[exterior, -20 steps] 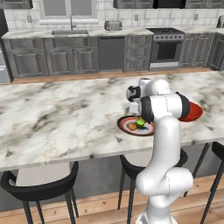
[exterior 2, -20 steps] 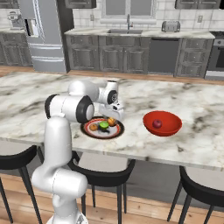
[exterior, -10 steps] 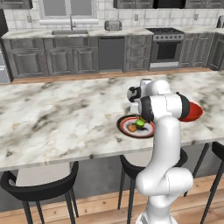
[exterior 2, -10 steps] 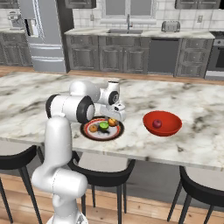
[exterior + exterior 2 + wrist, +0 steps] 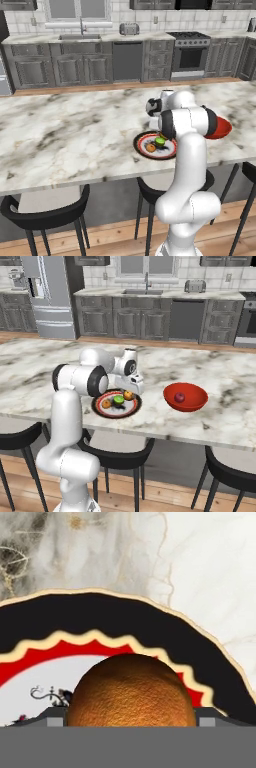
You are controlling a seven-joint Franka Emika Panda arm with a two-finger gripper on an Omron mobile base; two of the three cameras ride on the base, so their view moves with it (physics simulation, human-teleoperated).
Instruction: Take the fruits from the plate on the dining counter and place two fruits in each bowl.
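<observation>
The gripper (image 5: 129, 392) is hanging low over the plate (image 5: 100, 410) on the counter (image 5: 225, 406); an orange fruit (image 5: 131, 691) is hiding the jaws, so their state cannot be told. The green fruit (image 5: 118, 400) is lying near the middle of the plate and the smaller orange (image 5: 106, 403) toward 9 o'clock, and a dark red fruit (image 5: 179, 398) is sitting inside the red bowl (image 5: 192, 402).

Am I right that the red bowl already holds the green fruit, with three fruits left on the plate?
Not quite: the red bowl holds the dark red fruit, as the right base view shows. The green fruit is on the plate; three remain there.
</observation>
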